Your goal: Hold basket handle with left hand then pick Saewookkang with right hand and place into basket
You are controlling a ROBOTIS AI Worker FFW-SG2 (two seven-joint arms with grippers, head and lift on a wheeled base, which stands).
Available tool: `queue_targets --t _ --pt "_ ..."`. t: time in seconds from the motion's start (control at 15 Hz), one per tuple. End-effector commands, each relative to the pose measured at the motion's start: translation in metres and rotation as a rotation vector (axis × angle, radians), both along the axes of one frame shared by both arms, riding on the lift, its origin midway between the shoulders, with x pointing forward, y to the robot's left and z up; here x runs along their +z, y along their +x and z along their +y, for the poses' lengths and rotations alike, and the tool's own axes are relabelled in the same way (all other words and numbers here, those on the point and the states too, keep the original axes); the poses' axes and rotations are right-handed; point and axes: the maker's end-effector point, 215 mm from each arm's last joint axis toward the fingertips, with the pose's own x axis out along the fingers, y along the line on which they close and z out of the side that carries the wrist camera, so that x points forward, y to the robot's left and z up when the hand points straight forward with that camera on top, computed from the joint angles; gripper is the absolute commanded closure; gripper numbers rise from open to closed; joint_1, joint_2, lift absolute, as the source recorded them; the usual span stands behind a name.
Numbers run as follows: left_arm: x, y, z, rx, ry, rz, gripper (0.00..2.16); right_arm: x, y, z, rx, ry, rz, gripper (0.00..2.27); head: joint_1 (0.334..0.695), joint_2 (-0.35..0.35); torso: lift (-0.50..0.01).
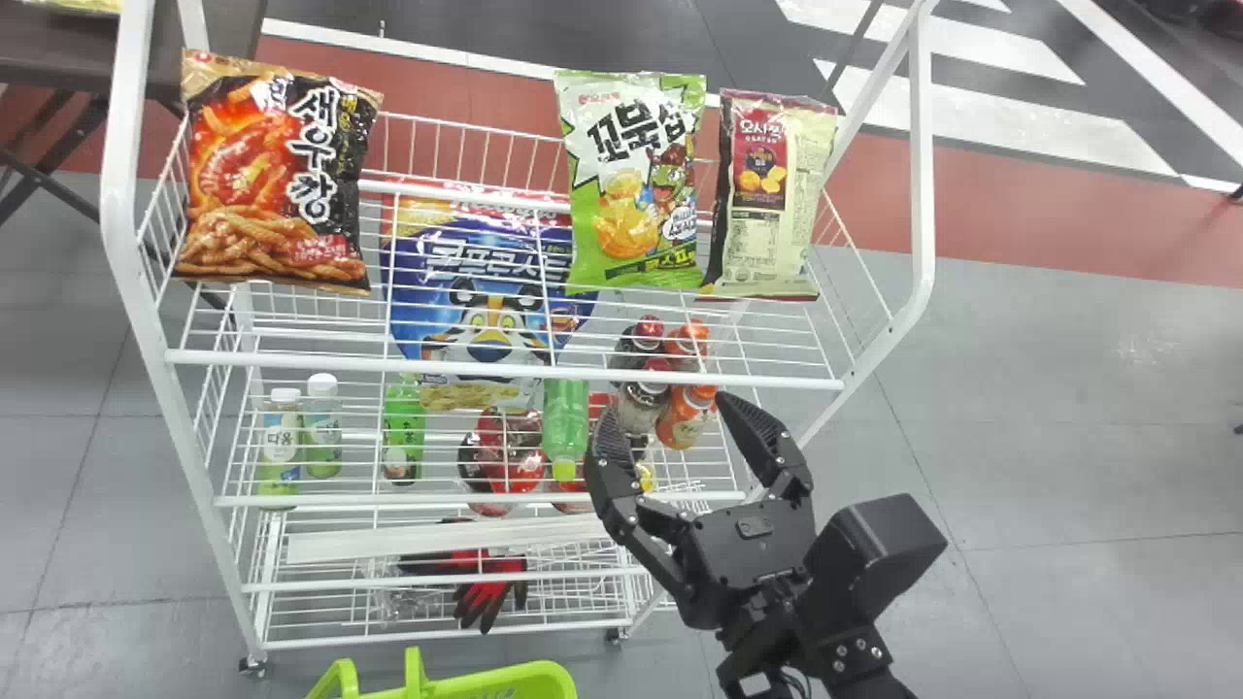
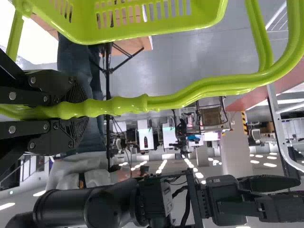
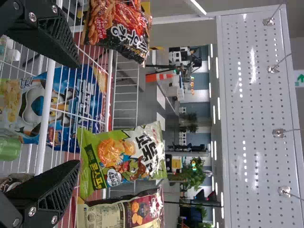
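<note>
A: Jaws?
B: Right gripper (image 1: 668, 412) spread, near the rack. Left gripper (image 2: 81, 111) pinching the basket handle (image 2: 161, 103).
A: Saewookkang (image 1: 277, 175)?
B: Top shelf (image 1: 466, 127), left end. Front rail (image 1: 291, 362) on the near side.
A: Others?
B: One green snack bag (image 1: 631, 184), one maroon-cream bag (image 1: 772, 194), four clustered bottles (image 1: 688, 417) lower.
</note>
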Motion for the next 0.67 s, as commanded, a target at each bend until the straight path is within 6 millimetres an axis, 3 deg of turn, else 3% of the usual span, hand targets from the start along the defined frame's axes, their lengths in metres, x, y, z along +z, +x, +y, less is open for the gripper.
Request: queue_targets --t 0.0,0.6 --pt "0.000 0.000 0.000 0.001 0.002 -0.001 2.13 -0.003 0.000 0.001 0.002 -0.005 0.012 0.09 0.695 -0.350 -0.020" --pt "-0.006 0.001 0.002 0.010 0.026 0.009 2.13 -0.012 -0.001 0.010 -0.005 -0.027 0.041 0.09 0.695 -0.350 -0.020"
